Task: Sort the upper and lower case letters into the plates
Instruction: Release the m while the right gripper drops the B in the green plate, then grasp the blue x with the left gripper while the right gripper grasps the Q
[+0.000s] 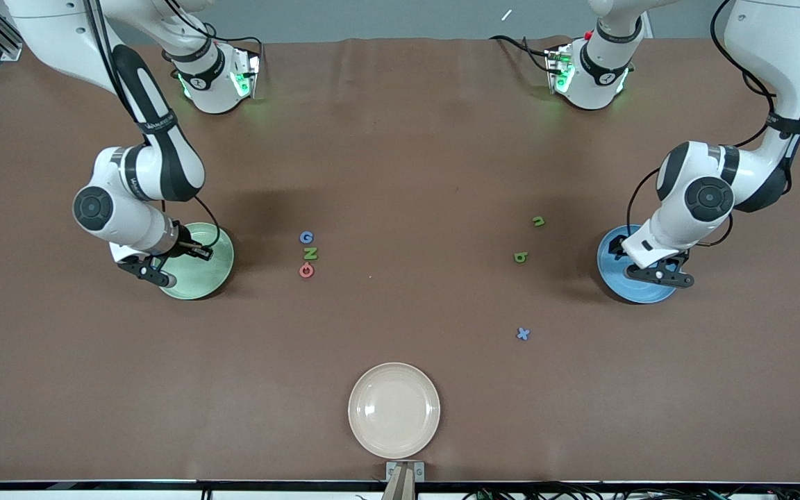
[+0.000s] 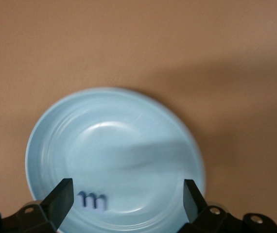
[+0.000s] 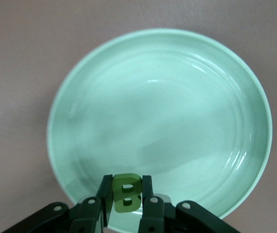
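Note:
My left gripper [image 2: 128, 189] hangs open low over the sky blue plate [image 2: 119, 131], and a small blue m [image 2: 93, 200] lies in that plate beside one finger. In the front view the left gripper [image 1: 658, 276] covers part of the blue plate [image 1: 639, 292]. My right gripper [image 3: 126, 187] is shut on a green capital B [image 3: 127, 194], held upright over the pale green plate [image 3: 167, 111]. From the front, the right gripper [image 1: 162, 278] is over the edge of the green plate [image 1: 207, 272]. Loose on the table lie a blue G [image 1: 306, 237], green N [image 1: 310, 253], pink round letter [image 1: 307, 270], green n [image 1: 538, 221], green b [image 1: 521, 257] and blue x [image 1: 523, 334].
A cream-beige plate [image 1: 394, 410] sits at the table's edge nearest the front camera, midway between the arms. G, N and the pink letter form a short column nearer the right arm's end; n, b and x are scattered nearer the left arm's end.

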`<action>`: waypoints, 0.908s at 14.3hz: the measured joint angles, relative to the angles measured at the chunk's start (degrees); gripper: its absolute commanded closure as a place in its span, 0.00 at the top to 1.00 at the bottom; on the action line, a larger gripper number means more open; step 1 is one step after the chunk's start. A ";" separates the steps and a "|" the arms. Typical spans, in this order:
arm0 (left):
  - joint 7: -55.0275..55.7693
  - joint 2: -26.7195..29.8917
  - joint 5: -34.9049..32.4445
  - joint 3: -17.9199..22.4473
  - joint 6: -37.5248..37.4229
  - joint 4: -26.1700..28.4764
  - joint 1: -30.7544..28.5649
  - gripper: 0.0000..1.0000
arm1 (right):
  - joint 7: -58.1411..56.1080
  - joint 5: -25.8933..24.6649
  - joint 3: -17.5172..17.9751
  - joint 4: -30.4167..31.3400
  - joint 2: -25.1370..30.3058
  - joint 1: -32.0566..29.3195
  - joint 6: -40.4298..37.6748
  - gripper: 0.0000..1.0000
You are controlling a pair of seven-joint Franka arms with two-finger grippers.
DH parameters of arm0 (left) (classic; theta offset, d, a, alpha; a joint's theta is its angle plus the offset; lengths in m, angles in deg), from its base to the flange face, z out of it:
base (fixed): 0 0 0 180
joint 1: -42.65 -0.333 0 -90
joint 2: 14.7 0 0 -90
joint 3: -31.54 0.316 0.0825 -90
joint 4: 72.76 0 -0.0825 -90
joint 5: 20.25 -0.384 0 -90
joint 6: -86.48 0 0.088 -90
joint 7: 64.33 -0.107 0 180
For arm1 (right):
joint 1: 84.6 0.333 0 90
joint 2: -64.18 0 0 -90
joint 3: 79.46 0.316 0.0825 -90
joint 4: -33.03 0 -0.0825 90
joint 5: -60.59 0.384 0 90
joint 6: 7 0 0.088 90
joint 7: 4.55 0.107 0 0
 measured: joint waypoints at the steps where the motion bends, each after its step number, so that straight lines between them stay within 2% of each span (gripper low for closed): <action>1: 1.95 -0.15 0.57 -1.39 -1.20 -1.97 0.24 0.99 | -1.09 0.00 0.00 1.07 0.00 -0.59 0.98 0.02; 2: 4.11 -0.57 0.95 -2.73 -2.06 -4.02 0.53 0.99 | -2.01 -0.02 0.00 1.92 0.00 -1.30 1.81 0.03; 3: 6.40 -1.47 1.27 -4.12 -2.68 -6.17 0.73 0.99 | -2.78 -0.02 0.00 2.58 0.00 -1.87 2.45 0.13; 4: 9.15 -2.90 1.47 -5.45 -2.94 -8.49 1.00 0.99 | -3.18 -0.03 -0.01 3.02 0.00 -2.22 2.78 0.41; 5: 12.50 -4.89 1.53 -6.40 -3.02 -11.14 1.74 0.99 | -3.44 -0.03 0.00 3.28 0.00 -2.39 2.98 0.79; 6: 15.88 -7.24 1.53 -6.79 -3.06 -13.96 3.07 0.99 | -3.98 -0.05 0.00 3.36 0.01 -2.54 3.07 0.99; 10: 27.95 -17.93 1.53 -6.82 -4.29 -25.58 9.71 0.99 | -6.79 -0.05 0.01 3.14 0.02 -3.60 3.20 1.00; 13: 32.50 -24.22 1.53 -6.22 -5.90 -32.32 12.82 0.99 | -6.79 -0.05 0.83 2.07 0.17 -3.32 2.55 1.00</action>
